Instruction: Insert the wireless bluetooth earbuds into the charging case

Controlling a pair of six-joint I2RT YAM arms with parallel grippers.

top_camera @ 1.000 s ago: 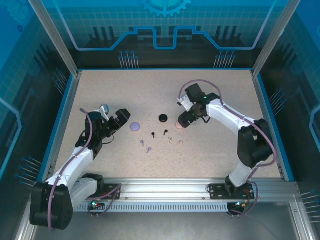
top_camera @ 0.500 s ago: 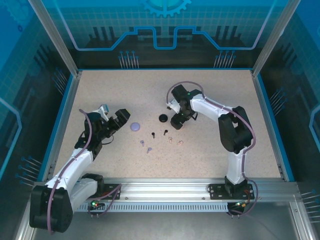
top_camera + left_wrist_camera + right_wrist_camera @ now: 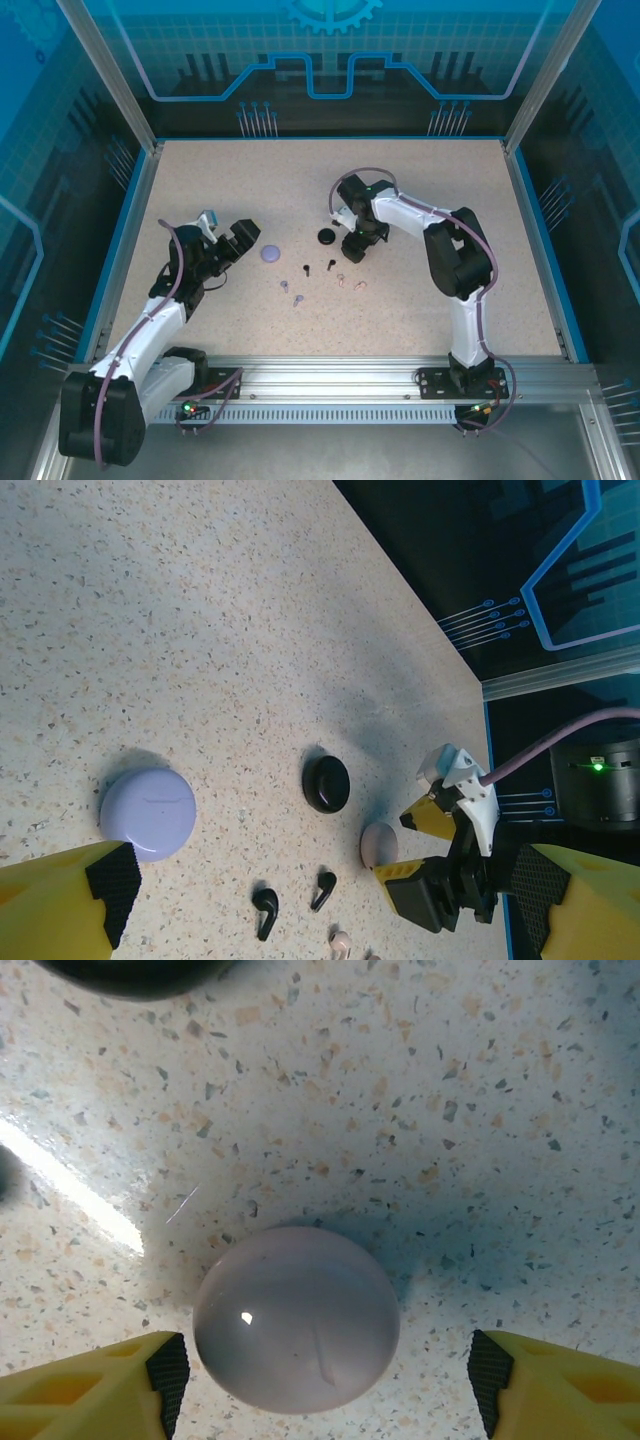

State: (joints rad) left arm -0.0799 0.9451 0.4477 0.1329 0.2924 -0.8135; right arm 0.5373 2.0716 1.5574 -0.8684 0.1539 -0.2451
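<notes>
The pale pink charging case lies shut on the table between my right gripper's fingers. That gripper is open, with its left pad close to the case and its right pad well clear of it. From above, the right gripper stands low over this case. Black earbuds, lilac earbuds and pale pink earbuds lie loose in front of it. My left gripper hovers open beside the lilac case, holding nothing.
A black case sits just left of the right gripper, and its edge shows at the top of the right wrist view. In the left wrist view the lilac case, black case and black earbuds lie ahead.
My right arm swung left and came down over the pale pink case, its jaws narrowing somewhat. The left arm stayed put.
</notes>
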